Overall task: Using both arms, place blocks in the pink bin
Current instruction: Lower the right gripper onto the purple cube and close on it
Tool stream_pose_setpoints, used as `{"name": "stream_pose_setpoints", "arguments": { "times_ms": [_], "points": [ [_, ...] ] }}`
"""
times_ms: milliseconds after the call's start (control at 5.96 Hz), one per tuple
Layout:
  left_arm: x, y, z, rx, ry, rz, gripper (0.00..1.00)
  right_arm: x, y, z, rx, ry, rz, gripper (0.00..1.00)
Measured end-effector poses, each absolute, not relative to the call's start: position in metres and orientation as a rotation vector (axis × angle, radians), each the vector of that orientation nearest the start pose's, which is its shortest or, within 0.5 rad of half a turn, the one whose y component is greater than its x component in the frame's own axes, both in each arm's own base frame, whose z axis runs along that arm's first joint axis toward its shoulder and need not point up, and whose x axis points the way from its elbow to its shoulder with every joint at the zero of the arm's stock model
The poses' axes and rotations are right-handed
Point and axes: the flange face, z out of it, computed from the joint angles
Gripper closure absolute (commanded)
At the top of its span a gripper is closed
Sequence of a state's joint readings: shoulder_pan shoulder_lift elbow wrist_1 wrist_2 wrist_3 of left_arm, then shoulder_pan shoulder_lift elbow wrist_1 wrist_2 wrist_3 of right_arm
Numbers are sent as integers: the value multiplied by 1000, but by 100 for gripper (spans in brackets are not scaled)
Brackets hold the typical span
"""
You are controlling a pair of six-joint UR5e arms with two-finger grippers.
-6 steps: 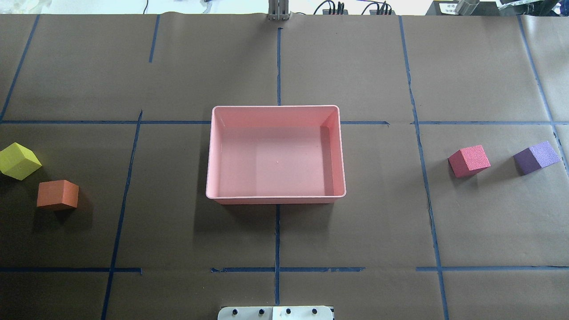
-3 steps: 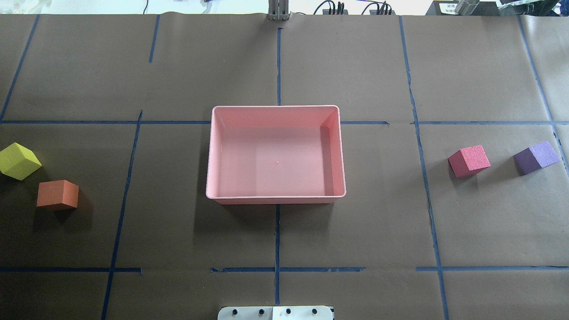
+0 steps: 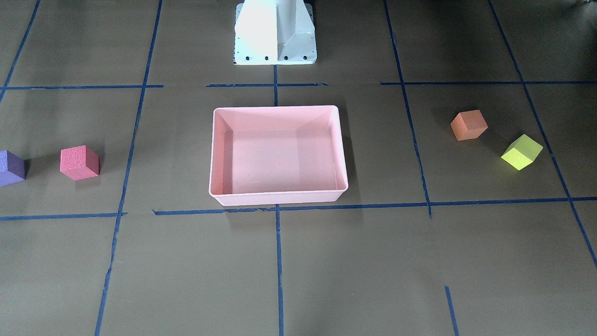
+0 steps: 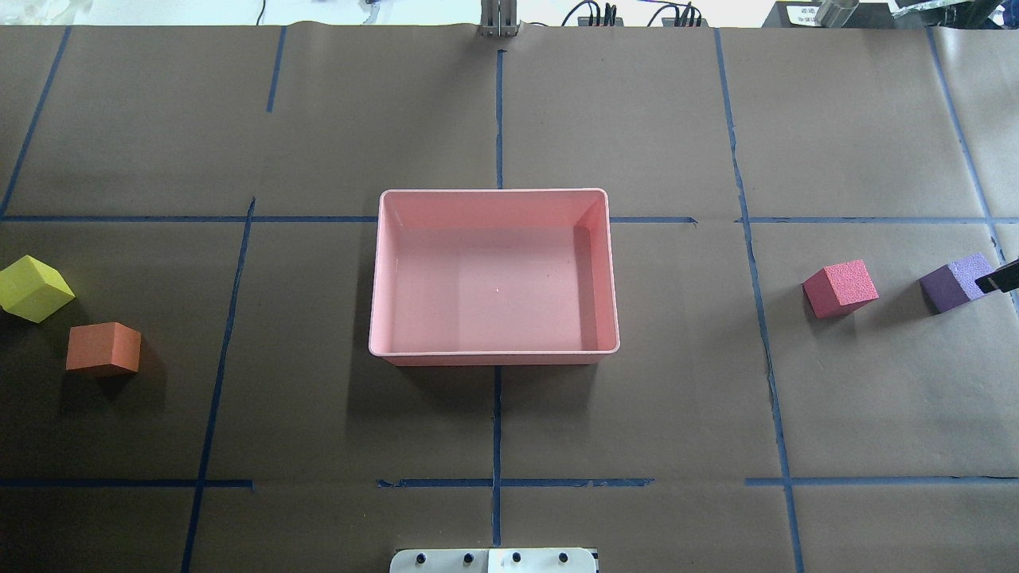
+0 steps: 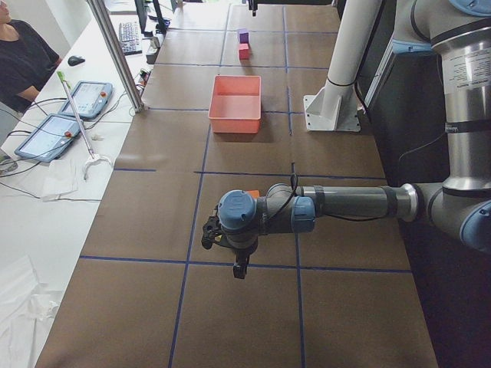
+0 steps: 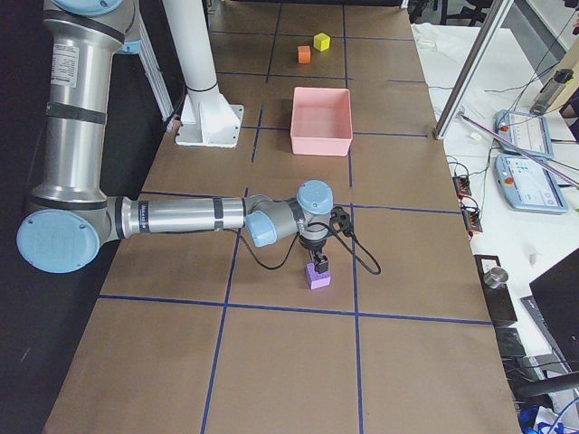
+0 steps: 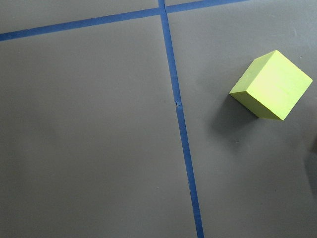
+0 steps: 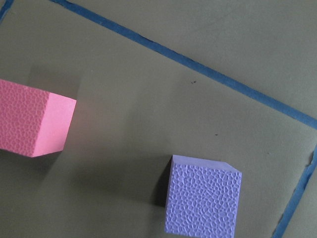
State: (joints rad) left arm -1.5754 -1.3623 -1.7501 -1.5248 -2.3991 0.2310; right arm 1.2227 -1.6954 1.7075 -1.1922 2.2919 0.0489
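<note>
Purple block (image 6: 318, 277) beneath right pincer (image 6: 318, 261)

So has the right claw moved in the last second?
Yes. In the overhead view the right claw has come in from the right edge and now overlaps the purple block, which has stayed put.
</note>
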Motion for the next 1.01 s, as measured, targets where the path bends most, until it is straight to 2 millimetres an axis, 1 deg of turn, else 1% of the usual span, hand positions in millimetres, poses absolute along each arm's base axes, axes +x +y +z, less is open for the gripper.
{"name": "stream_pose_setpoints", "arguments": {
  "times_ms": [168,336,503,671,1007],
  "points": [
    [-62,-398,665,27,832,182,0,-100,-460,627,209,-762,-423,0],
    [-62,-398,664,27,832,182,0,-103,-460,647,166,-763,-398,0],
    [-62,-398,664,28,833,182,0,-104,-460,660,128,-767,-362,0],
    [-62,-398,663,30,835,182,0,-108,-461,663,112,-764,-337,0],
    [-62,-399,661,34,837,184,0,-120,-466,662,112,-745,-341,0]
  ]
}}
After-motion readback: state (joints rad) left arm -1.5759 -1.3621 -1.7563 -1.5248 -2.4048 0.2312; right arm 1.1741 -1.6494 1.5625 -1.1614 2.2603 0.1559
